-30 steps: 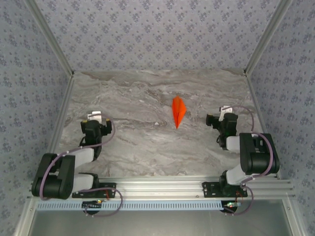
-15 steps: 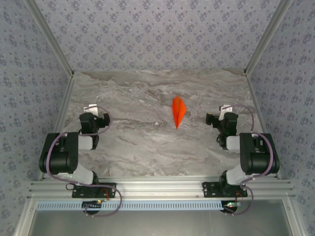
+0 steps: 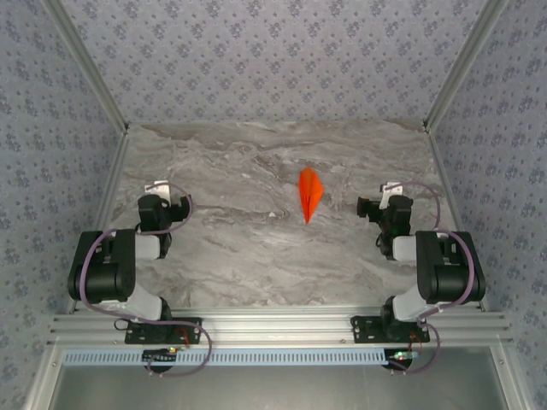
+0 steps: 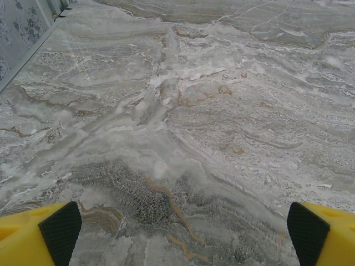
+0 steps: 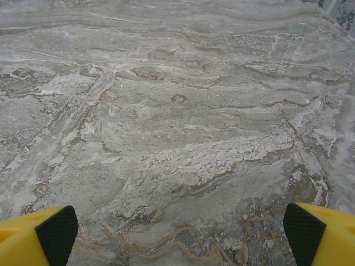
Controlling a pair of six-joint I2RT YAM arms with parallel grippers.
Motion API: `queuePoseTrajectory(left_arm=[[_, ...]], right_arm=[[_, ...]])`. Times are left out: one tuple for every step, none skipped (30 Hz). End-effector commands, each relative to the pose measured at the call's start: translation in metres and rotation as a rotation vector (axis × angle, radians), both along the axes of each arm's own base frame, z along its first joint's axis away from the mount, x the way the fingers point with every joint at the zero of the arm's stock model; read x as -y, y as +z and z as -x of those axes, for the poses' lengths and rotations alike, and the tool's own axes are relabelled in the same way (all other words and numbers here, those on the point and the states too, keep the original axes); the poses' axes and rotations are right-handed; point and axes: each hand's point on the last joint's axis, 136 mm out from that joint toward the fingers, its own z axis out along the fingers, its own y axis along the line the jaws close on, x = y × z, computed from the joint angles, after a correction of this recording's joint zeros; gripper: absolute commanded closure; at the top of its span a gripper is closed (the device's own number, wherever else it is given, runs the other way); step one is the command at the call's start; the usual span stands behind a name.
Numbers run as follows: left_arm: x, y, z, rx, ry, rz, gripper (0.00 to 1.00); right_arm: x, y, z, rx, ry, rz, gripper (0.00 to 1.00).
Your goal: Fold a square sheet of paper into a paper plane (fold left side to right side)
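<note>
Starting at the left gripper: spread wide, with yellow fingers and black pads low in the two corners of the wrist view. Gripping nothing; just bare grey marbled table between and beneath. Hanging low over the left side of the table, close to its own arm.

Same at the right gripper: spread wide, gripping nothing, with veined table surface under the gap. Hovering over the right side.

Outward from there, seen from above: an orange paper plane lying flat on the table, touched by neither gripper. Well apart from the left gripper, off to its right and a little ahead. Nearer the right gripper, off to its left. Slim tip pointing back toward the arm bases.
</note>
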Motion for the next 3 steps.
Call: queuePoseTrajectory(left_arm=[[0.0042,0.012,-0.0077,0.032,-0.02,0.006,0.02],[0.0043,0.0117,-0.0077,0.031,-0.021,0.007,0.02],[0.0043,0.0122,-0.0077,0.032,-0.021,0.007,0.02]], right_arm=[[-0.0012,0.012,-0.0083,0.039,0.011,0.02,0.0],[-0.0014,0.0121,-0.0084,0.039,0.012,0.019,0.0],[-0.0013,0.0121,-0.0084,0.039,0.012,0.018,0.0]])
